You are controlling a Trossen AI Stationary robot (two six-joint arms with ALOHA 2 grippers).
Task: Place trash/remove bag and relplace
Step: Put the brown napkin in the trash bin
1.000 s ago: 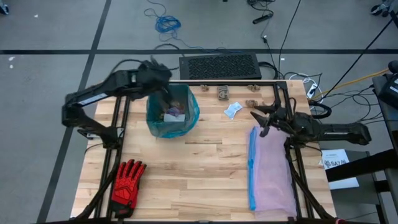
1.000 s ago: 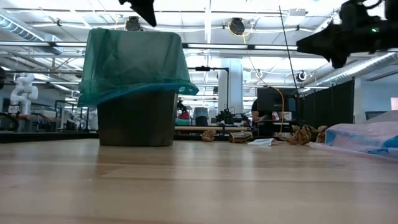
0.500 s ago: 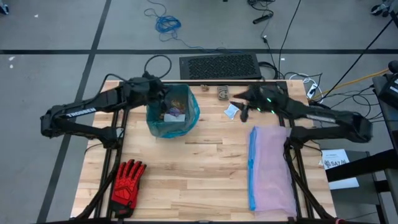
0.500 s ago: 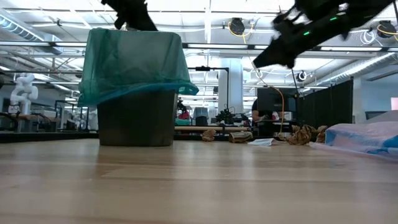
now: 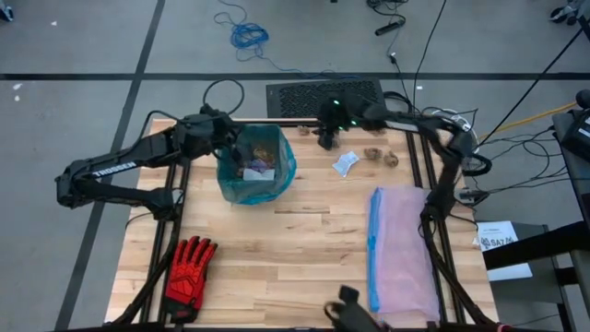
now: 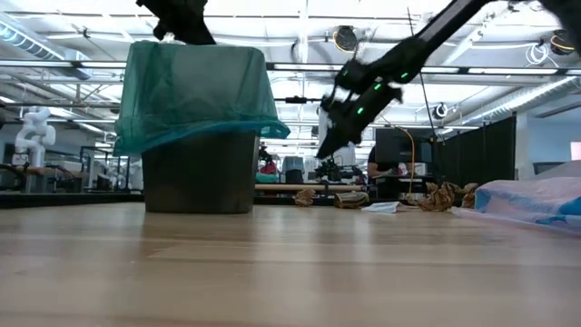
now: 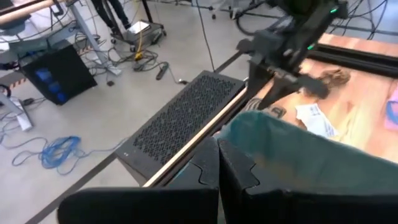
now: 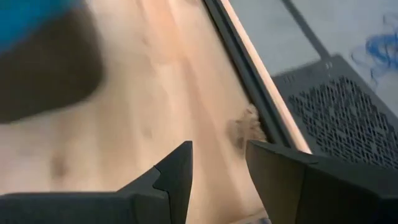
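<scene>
Several tan paper lumps [image 5: 372,153] lie along the table's far edge, with one [image 8: 244,129] just ahead of the right gripper [image 5: 324,140], which hangs over that edge with its jaws parted and nothing between them. A pale blue scrap [image 5: 345,164] sits a little to that gripper's side, toward the lilac bag [image 5: 404,249]. More trash [image 5: 255,169] is already inside the teal bag [image 5: 258,166], which lines a dark bin [image 6: 198,173].

The left gripper [image 5: 227,140] is clenched shut at the bag's rim, on the side away from the right gripper; whether it pinches the plastic, I cannot tell.

Handling, as a guess: the lumps look crumpled, very light and soft, so they will squash and should take a pinch across the middle from above. The blue scrap looks flat and thin, likely harder to lift; take it by a raised edge. The bag is thin film, limp and probably slippery, folded over the bin's rim. Grab it at that fold where the plastic bunches, then pull upward. It may tear or drag the bin along.

Writing: white lettering runs along the left arm [image 5: 115,169], too small to read. A white sheet [image 5: 499,240] beside the table has dark print, also unreadable. A red-and-black glove [image 5: 189,266] lies well away from both grippers.
</scene>
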